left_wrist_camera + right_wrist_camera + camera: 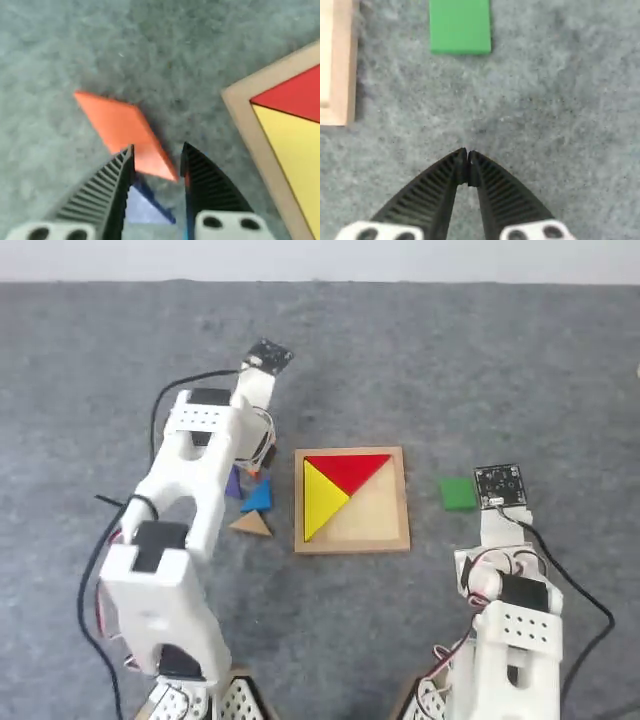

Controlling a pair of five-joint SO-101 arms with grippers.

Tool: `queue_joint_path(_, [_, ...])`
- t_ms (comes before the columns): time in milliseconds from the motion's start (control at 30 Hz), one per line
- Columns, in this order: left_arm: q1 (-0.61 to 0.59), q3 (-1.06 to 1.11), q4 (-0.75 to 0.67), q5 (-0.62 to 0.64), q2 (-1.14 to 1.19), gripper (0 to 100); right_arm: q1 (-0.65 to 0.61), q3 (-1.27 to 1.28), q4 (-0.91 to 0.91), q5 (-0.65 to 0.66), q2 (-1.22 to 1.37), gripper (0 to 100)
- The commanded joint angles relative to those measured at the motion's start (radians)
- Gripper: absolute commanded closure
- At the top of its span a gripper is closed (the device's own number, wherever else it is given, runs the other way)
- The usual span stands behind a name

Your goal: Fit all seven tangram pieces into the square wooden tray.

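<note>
At the centre of the high view, we see the square wooden tray (352,545) lying flat on the grey carpet (450,370). Two pieces sit inside it: a red triangle (348,470) along the upper wall and a yellow triangle (322,498) against the left wall, meeting along a slanted side. The lower right part of the tray floor is bare wood.

Just left of the tray a small cluster lies on the carpet. It holds a blue piece (258,497), a purple piece (234,483) partly under the left arm (190,490), and a tan triangle (251,525) lowest of the three. Right of the tray, apart from it, lies a green square (458,492).

From the left wrist we see an orange parallelogram (125,132) flat on the carpet. The left gripper (157,160) has its fingers spread, with one pointed corner of the orange piece between them — whether they touch it we cannot tell.

At the lower right of the high view stands the right arm (505,620). The right gripper (467,167) has its fingers pressed together tip to tip with nothing between them — it is over carpet, and the green square lies ahead of it.
</note>
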Motion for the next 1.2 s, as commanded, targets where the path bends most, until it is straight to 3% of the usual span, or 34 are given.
queue_joint_path(0, [-0.044, -0.048, -0.069, 0.006, 0.041, 85, 0.01, -0.005, -0.022, 0.011, -0.022, 99.1])
queue_joint_path(467, [-0.138, -0.232, 0.035, -0.083, 0.163, 85, 0.01, -0.005, -0.022, 0.011, -0.022, 99.1])
queue_joint_path(667, [-0.132, -0.317, 0.117, -0.167, 0.164, 95, 0.01, -0.005, -0.022, 0.011, -0.022, 99.1])
queue_joint_path(1000, [-0.133, -0.389, 0.16, -0.209, 0.164, 96, 0.01, -0.005, -0.022, 0.011, -0.022, 99.1])
queue_joint_path(1167, [-0.086, -0.401, 0.307, -0.235, 0.15, 98, 0.01, -0.003, -0.042, 0.011, -0.019, 99.1])
